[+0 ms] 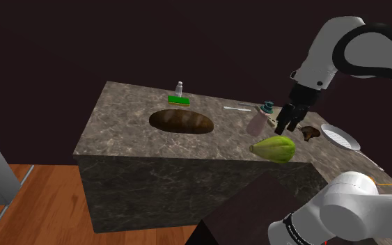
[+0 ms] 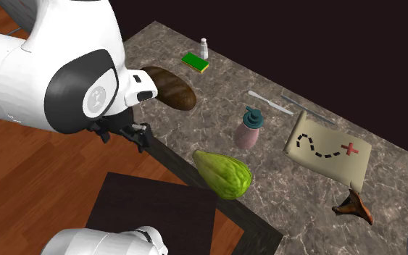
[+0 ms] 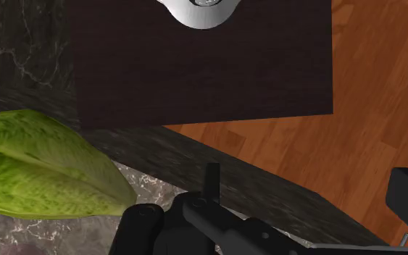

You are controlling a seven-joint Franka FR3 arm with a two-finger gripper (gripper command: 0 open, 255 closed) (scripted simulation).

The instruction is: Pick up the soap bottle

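Soap bottle (image 2: 248, 132), pinkish body, teal pump

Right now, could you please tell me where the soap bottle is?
In the second exterior view, the soap bottle stands on the counter, left of the map scroll and beyond the green vegetable.

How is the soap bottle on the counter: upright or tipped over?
Upright. The soap bottle rests on its base on the counter, with its teal pump at the top.

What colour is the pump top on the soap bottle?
A dark teal pump top on the pinkish soap bottle; second exterior view shows it best.
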